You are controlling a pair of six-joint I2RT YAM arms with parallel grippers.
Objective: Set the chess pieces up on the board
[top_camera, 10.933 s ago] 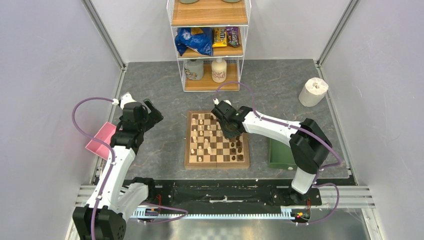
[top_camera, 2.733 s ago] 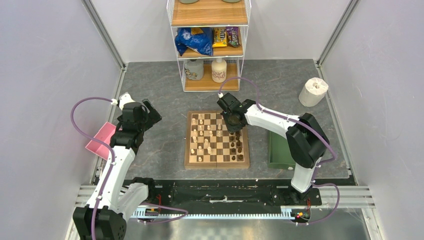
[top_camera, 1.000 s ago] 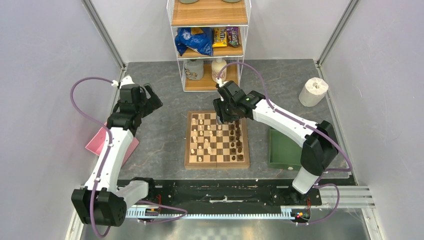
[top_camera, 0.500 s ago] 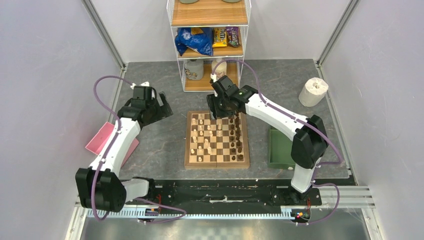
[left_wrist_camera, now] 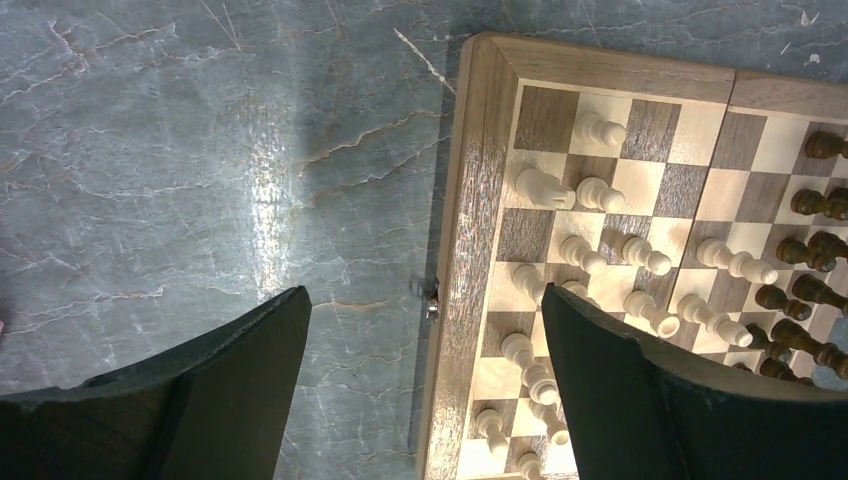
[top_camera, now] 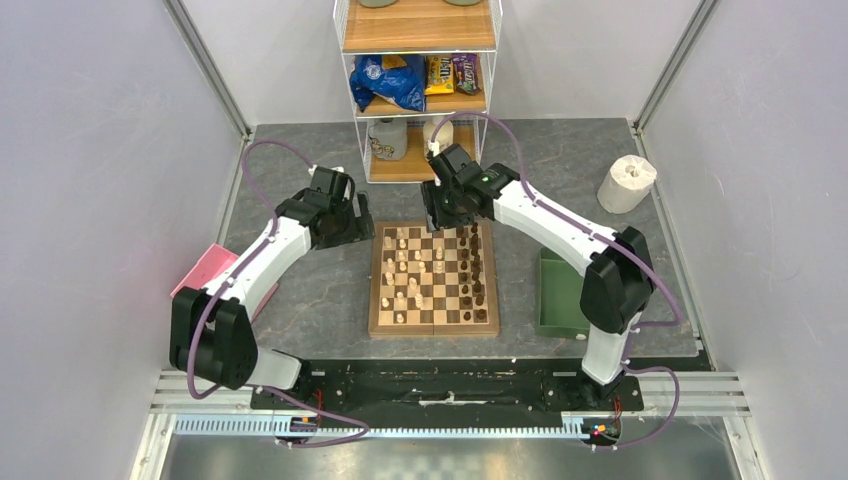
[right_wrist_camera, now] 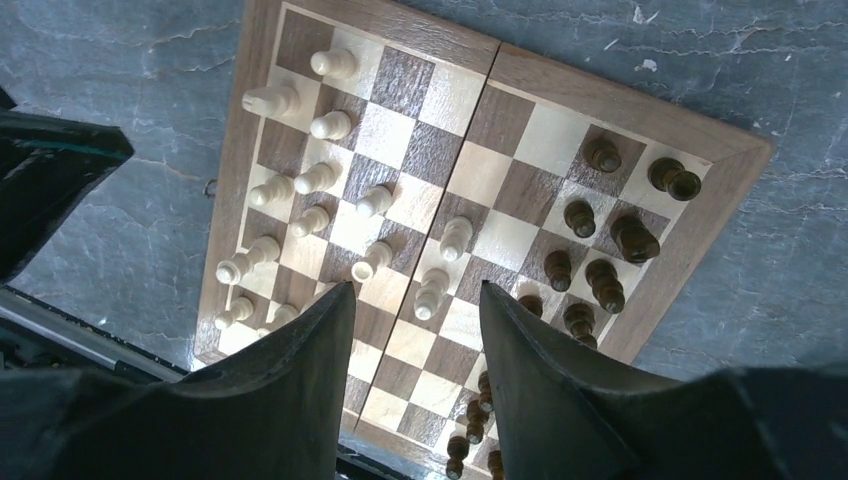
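The square wooden chessboard (top_camera: 434, 329) with a checkered top lies in the middle of the grey marbled desk (top_camera: 320, 290). The pale cream chess pieces (right_wrist_camera: 320, 180) stand on its left half, spread loosely over several files. The dark brown chess pieces (right_wrist_camera: 600, 270) stand closer together along its right side. I judge the pale side needs more ordering.

The right hand (right_wrist_camera: 415, 295) hangs above the far part of the board and looks down on the pale pieces. Its fingers (right_wrist_camera: 300, 380) are partly apart and grip nothing. I think it is choosing a piece to take.

The left hand (left_wrist_camera: 425, 300) hovers over the board's left border, wide open and empty, probably so that each arm serves its own side.

A white wire shelf rack (top_camera: 418, 90) stands just behind the board, close to both arms. The neighbouring pieces stand near each other, so the fingers can knock them. A green tray (top_camera: 560, 295), a pink tray (top_camera: 205, 272) and a white paper roll (top_camera: 627, 183) lie well apart from the work.
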